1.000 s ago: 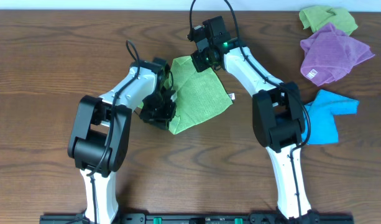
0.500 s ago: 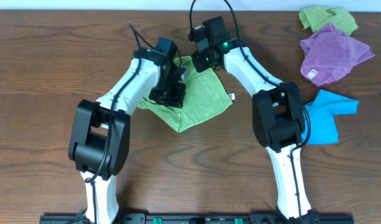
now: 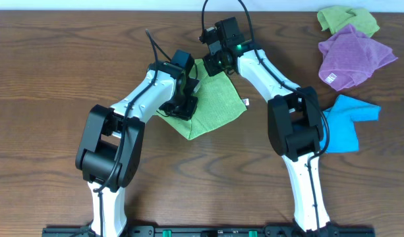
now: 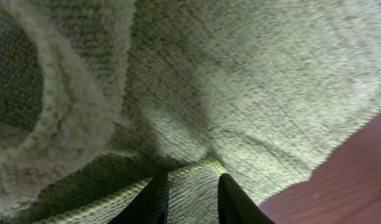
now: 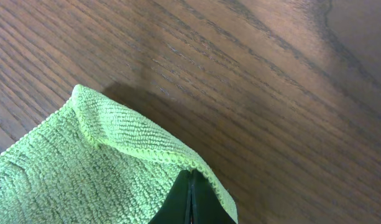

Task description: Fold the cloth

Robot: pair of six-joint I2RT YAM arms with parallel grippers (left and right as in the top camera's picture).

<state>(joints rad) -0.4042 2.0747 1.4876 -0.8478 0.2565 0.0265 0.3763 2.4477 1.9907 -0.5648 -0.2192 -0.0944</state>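
Wooden table (image 3: 50,72), cloth (image 3: 218,105) partly under left tool (image 3: 182,108)

Crumpled green cloth (image 3: 346,20) touching purple cloth (image 3: 353,56), blue cloth (image 3: 350,122) nearby, on wooden table (image 3: 57,66)

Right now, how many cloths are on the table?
4. The lime-green cloth lies mid-table; a second green cloth sits back right, a purple cloth overlapping it, and a blue cloth nearer, partly hidden by the right arm.
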